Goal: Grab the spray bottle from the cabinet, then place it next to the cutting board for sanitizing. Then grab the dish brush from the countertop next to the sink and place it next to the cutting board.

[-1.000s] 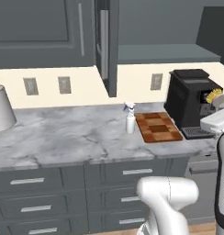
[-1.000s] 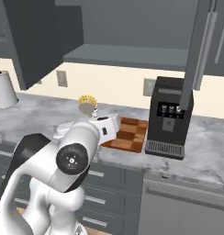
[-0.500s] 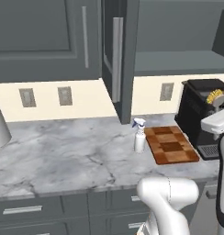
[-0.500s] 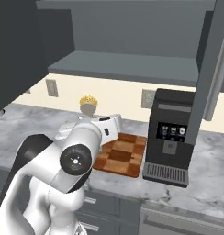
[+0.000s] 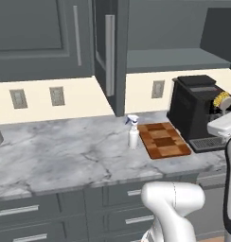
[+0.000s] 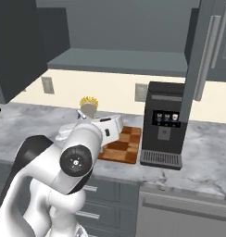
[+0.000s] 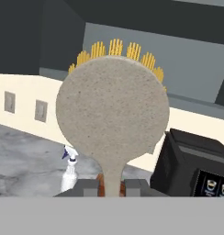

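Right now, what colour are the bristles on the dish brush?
Yellow. The dish brush has yellow bristles fringing its speckled pale grey head, clearest in the hand view.

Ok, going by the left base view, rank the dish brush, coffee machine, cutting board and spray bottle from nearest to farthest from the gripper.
1. dish brush: held in the gripper, at the right edge.
2. coffee machine: just left of the gripper.
3. cutting board: on the countertop, left of the machine.
4. spray bottle: upright at the board's left edge.
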